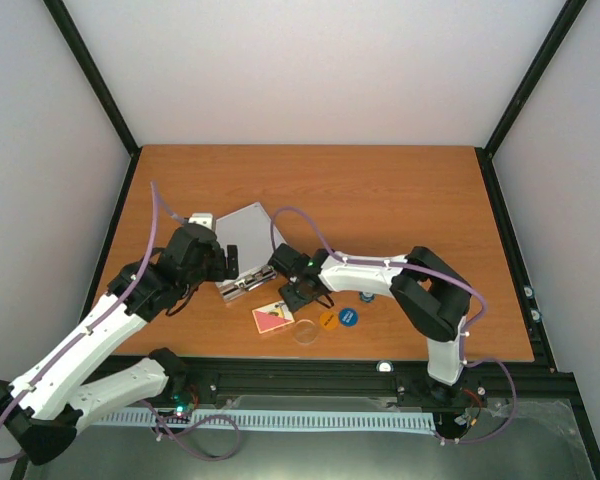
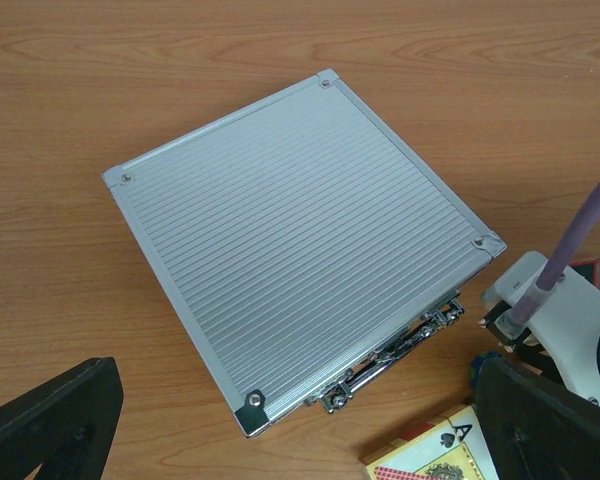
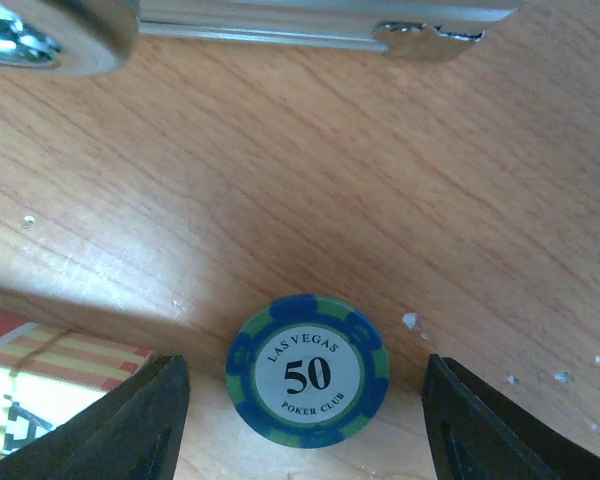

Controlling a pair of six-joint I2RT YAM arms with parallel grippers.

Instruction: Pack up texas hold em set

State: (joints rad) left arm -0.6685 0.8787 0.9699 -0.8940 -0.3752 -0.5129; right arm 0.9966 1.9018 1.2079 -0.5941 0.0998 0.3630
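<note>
Two sets of jaws, both spread wide and gripping nothing. My right gripper (image 3: pixel 302 375) straddles a blue-and-green 50 chip (image 3: pixel 308 372) lying flat on the table (image 1: pixel 380 200), just off the latch side of the silver case (image 2: pixel 300 230), with a gap either side. My left gripper (image 2: pixel 295 425) hangs over that same latch edge. I see the case shut and flat. Off its latch side lie the card deck (image 1: pixel 272 318), then the clear disc (image 1: pixel 306 331), orange disc (image 1: pixel 327 319) and blue disc (image 1: pixel 348 317), farther out.
</note>
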